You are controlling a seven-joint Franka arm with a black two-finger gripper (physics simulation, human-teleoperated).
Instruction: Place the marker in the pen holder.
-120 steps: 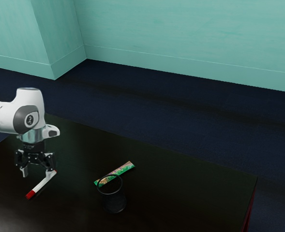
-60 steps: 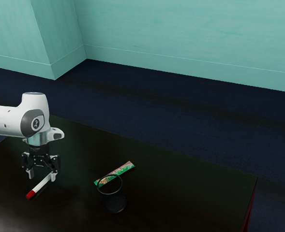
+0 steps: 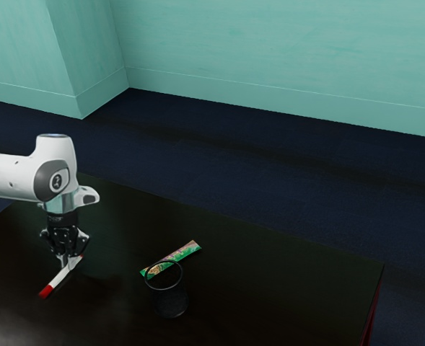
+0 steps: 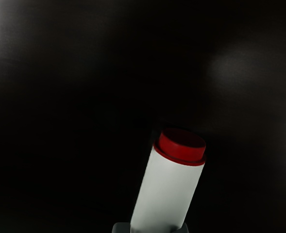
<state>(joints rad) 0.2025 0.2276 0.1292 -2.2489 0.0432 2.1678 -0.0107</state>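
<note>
Exterior view: gripper (image 3: 68,265), clamped on the marker (image 3: 57,280), completes the grasp; transport to and insertion into the pen holder (image 3: 170,299) remain.

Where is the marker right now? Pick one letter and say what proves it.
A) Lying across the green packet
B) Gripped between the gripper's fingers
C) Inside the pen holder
B: the fingers of the gripper close on the marker from both sides, apart from the pen holder.
</note>
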